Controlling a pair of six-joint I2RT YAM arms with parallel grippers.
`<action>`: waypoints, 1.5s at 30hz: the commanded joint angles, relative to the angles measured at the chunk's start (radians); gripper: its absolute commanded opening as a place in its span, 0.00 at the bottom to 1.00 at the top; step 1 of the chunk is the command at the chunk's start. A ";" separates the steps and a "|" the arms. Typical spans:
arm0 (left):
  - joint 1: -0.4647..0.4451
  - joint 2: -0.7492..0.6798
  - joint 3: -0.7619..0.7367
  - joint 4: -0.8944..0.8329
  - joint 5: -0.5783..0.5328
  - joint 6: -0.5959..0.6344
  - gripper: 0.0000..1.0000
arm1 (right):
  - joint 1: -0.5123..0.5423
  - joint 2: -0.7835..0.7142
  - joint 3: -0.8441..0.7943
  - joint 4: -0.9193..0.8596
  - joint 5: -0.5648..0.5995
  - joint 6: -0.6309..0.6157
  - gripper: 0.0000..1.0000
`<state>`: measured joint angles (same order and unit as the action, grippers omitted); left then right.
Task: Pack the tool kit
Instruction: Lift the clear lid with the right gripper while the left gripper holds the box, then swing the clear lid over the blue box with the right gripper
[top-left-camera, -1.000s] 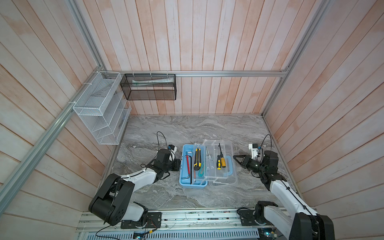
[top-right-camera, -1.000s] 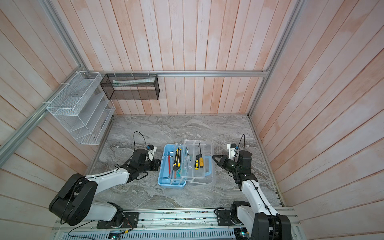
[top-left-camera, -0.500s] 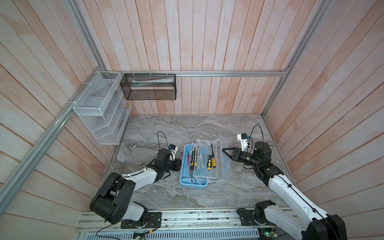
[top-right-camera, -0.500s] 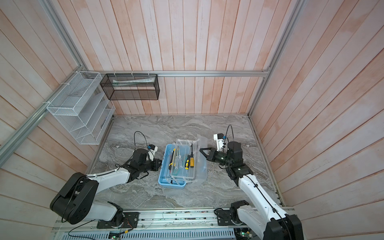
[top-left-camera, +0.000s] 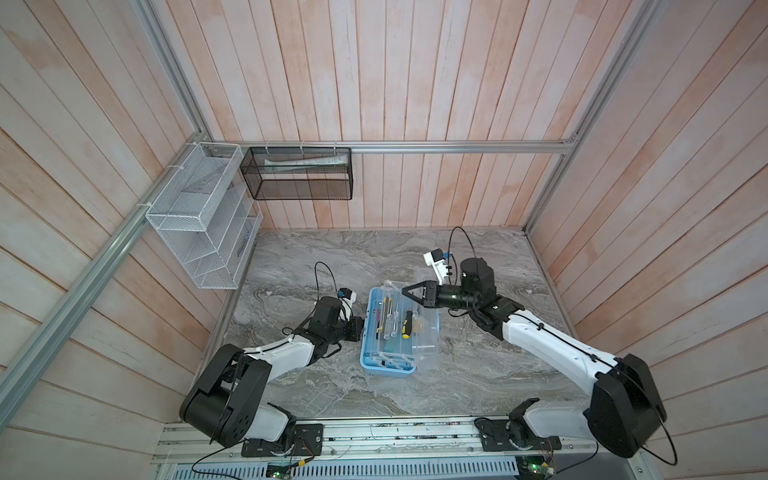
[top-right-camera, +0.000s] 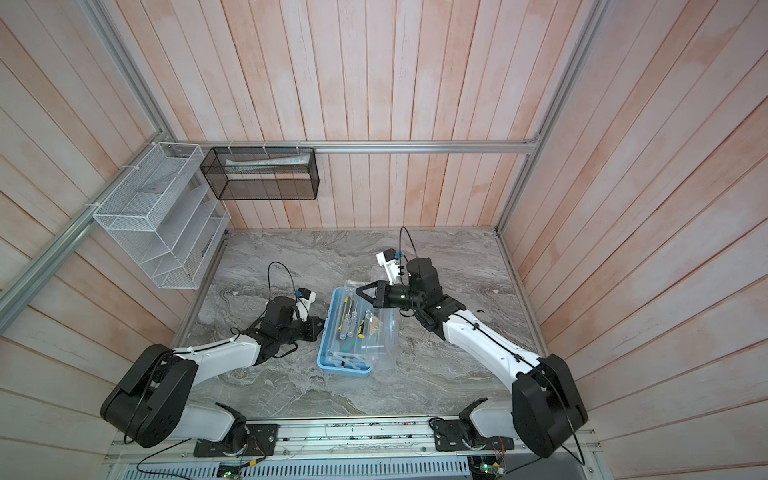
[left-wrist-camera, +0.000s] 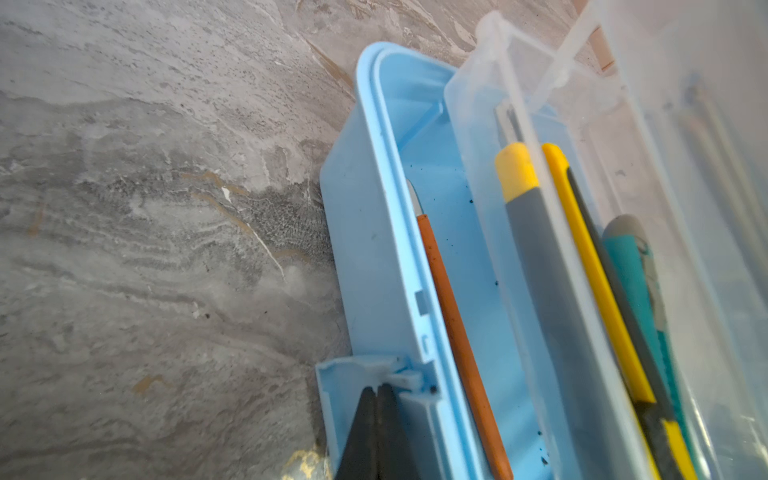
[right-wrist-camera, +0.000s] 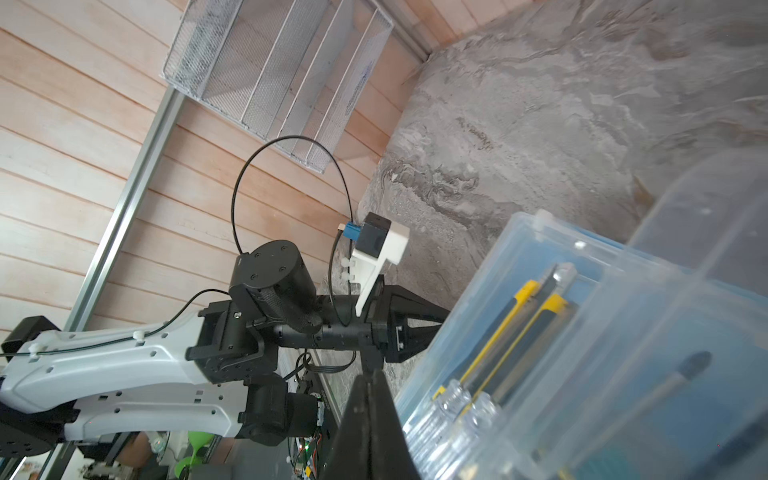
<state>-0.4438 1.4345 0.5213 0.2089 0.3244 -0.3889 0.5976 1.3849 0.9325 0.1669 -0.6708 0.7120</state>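
Blue box (top-left-camera: 368, 365): both jaws pressed together, L touching side, R by lid (top-left-camera: 430, 332).

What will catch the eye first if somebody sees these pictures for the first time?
First the light blue box in the middle of the table, tools inside, clear lid half open. Beside it, the left gripper, fingers shut, at its left wall; the right gripper, also shut, at the lid. A white rack and a black basket hang on the walls.
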 joint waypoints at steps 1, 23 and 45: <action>0.003 0.007 -0.003 0.017 0.019 -0.004 0.00 | 0.049 0.140 0.035 -0.080 0.019 -0.043 0.00; 0.094 -0.220 0.050 -0.289 -0.049 -0.048 0.22 | 0.151 0.229 0.429 -0.358 0.272 -0.187 0.20; -0.186 -0.404 -0.007 -0.268 -0.131 -0.101 0.66 | 0.127 -0.152 -0.115 -0.326 0.529 -0.150 0.51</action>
<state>-0.6151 1.0355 0.5407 -0.1024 0.2070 -0.4728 0.7353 1.2137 0.8196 -0.1749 -0.1608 0.5720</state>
